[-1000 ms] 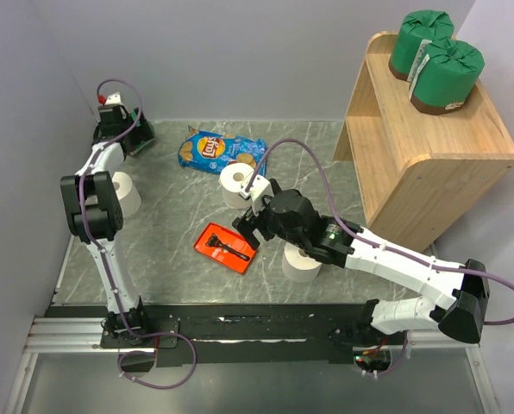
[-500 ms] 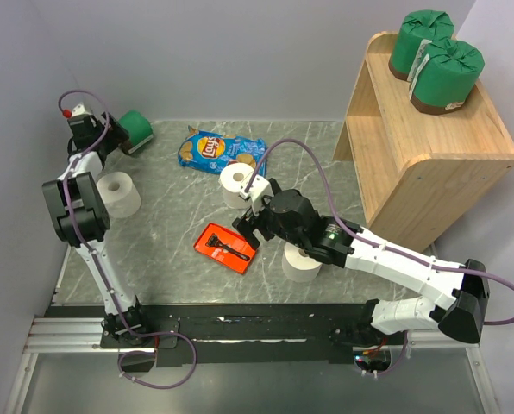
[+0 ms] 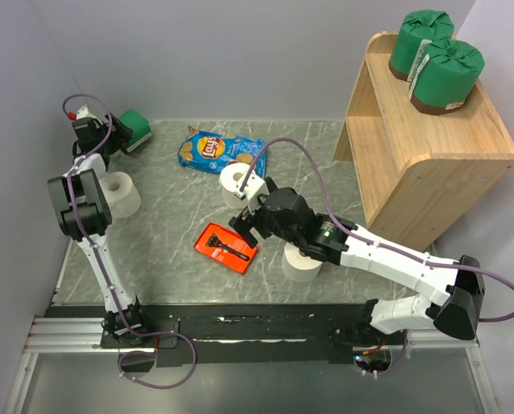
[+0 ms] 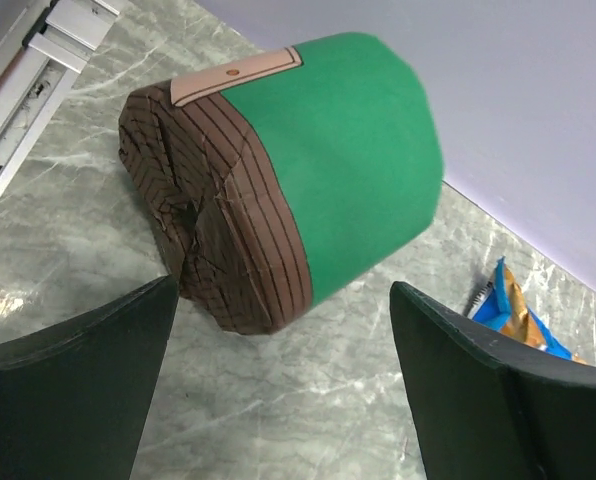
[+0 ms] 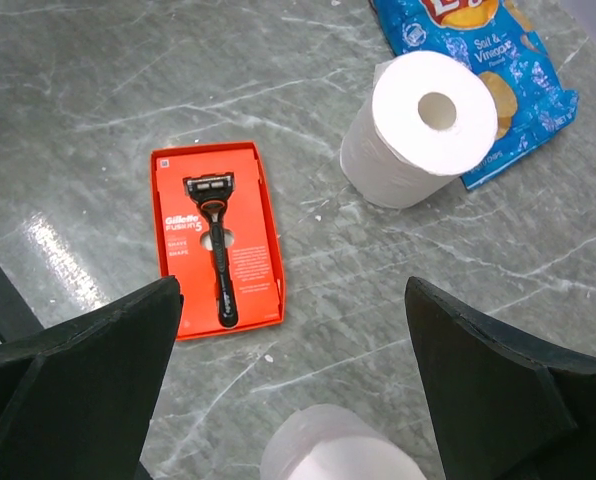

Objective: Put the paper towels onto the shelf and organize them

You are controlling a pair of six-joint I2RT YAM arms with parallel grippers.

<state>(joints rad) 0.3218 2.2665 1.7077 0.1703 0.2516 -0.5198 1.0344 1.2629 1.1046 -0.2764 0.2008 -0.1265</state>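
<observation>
Two green-wrapped paper towels [image 3: 421, 39] [image 3: 447, 73] stand on top of the wooden shelf [image 3: 412, 164] at the right. A third green roll [image 3: 134, 129] lies on its side at the far left, brown end towards my left gripper [image 3: 112, 138]. In the left wrist view that roll [image 4: 318, 170] lies just beyond the open, empty gripper [image 4: 288, 400]. Three white rolls stand on the table, one at the left [image 3: 119, 194], one in the middle [image 3: 237, 185] and one near the front [image 3: 302, 263]. My right gripper [image 3: 247, 220] hovers open above the table, with the middle roll [image 5: 423, 125] ahead and the near roll [image 5: 338, 450] under it.
A blue chip bag [image 3: 218, 151] lies at the back middle. A red tray with a razor [image 3: 227, 247] lies left of my right gripper and shows in the right wrist view [image 5: 218, 235]. Walls close in at the left and back.
My left gripper has drawn back left off the green roll, which now shows uncovered. The right arm has shifted slightly left.
</observation>
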